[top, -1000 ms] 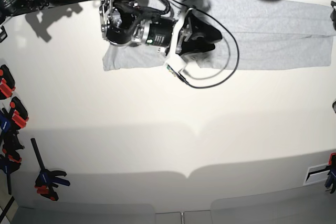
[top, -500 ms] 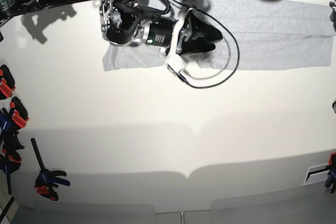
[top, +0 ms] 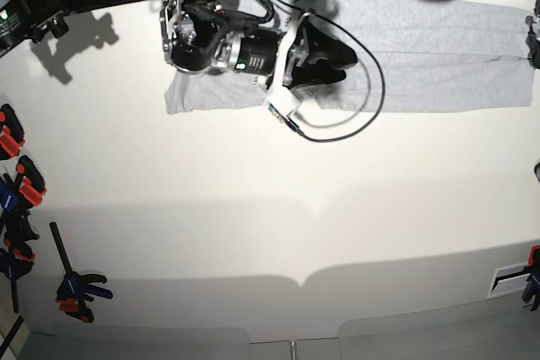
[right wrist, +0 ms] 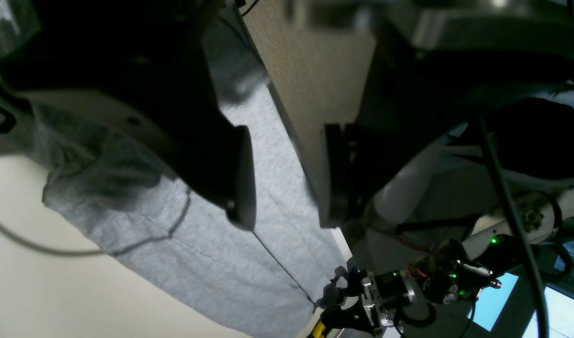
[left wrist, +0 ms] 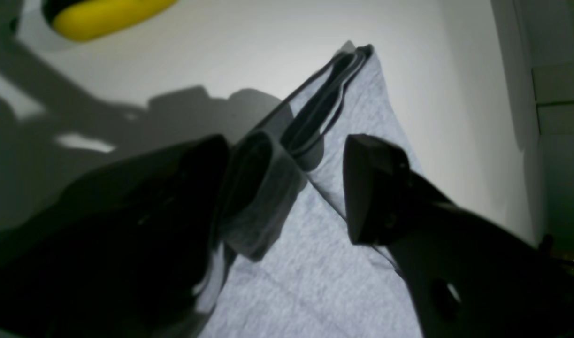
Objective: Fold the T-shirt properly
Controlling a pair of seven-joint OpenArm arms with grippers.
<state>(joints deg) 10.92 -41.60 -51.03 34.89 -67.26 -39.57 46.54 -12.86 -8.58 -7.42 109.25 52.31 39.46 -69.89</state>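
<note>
The light grey T-shirt [top: 439, 48] lies as a long folded strip along the far edge of the white table [top: 270, 208]. My right gripper [top: 336, 61] hangs high over the strip's left-middle part. In the right wrist view it [right wrist: 284, 206] is open, with grey cloth [right wrist: 221, 263] under and between the jaws and a black letter [right wrist: 0, 119] at the left edge. My left gripper [top: 537, 40] barely shows at the strip's right end. In the left wrist view it [left wrist: 287, 155] is open, with the shirt's layered edge [left wrist: 333, 94] lying between the jaws, close to the left finger [left wrist: 174, 211].
A black cable [top: 363, 115] loops from the right wrist through the air above the shirt and table. Orange, black and blue clamps [top: 17, 183] line the left edge, with another [top: 78, 288] lower down. A clamp [top: 531, 280] sits at the right edge. A yellow object [left wrist: 103, 14] shows in the left wrist view.
My right arm and the shirt stay still, while my left arm moves slowly. The dark equipment at the back left corner and its shadow on the table have shifted a little to the left.
</note>
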